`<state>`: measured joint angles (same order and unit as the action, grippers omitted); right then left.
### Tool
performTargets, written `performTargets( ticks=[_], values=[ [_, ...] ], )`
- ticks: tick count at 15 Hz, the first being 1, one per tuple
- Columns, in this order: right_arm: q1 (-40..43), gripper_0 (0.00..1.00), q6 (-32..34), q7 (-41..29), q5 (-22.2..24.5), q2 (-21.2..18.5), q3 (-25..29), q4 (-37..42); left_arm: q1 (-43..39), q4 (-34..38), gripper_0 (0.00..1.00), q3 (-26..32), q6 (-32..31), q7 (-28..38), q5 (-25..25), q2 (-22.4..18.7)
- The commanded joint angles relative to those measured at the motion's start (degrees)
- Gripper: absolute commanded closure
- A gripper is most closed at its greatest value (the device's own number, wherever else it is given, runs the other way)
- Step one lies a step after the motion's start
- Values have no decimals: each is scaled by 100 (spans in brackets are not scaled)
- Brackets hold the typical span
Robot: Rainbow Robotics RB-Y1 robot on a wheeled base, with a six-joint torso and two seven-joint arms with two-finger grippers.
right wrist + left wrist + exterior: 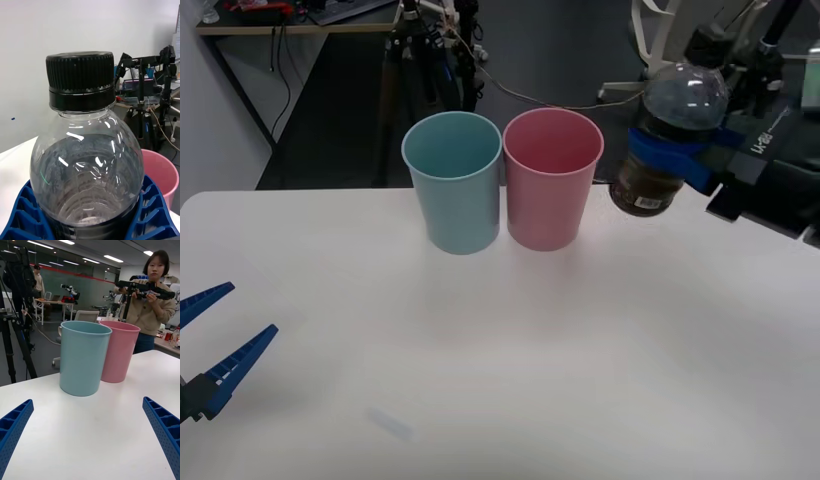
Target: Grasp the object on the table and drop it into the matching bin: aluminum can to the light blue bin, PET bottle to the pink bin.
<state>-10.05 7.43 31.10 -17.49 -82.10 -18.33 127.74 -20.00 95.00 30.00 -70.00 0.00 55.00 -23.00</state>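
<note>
Your robot has 2 grippers with blue, ribbed, tapering fingers (163, 435), their sides cut into open cells. The right gripper (672, 158) sits on a black wrist block bearing small white lettering.

Dark floor (330, 110), tripod (405, 40), white wall (56, 30), ceiling strip lights (112, 258).

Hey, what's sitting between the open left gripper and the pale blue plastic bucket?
Nothing: in the front view, only bare white tabletop lies between the open left gripper and the pale blue round plastic bucket; the left wrist view agrees.
</note>
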Motion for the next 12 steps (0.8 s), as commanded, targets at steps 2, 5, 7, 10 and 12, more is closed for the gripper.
performTargets(
  ticks=[2, 5, 7, 10, 12],
  values=[
    [-2132, 100, -75, -121, -167, 203, -1709, -838, 0, 0, 0, 0, 0, 0, 0, 0],
    [-3583, 100, -75, -209, -211, 642, -2896, -1708, 0, 0, 0, 0, 0, 0, 0, 0],
    [-4189, 100, -93, -271, -246, 976, -3388, -2227, 0, 0, 0, 0, 0, 0, 0, 0],
    [-4866, 100, -102, -323, -237, 1591, -3880, -3132, 0, 0, 0, 0, 0, 0, 0, 0],
    [-5077, 100, -102, -323, -202, 1925, -4039, -3624, 0, 0, 0, 0, 0, 0, 0, 0]
  ],
)
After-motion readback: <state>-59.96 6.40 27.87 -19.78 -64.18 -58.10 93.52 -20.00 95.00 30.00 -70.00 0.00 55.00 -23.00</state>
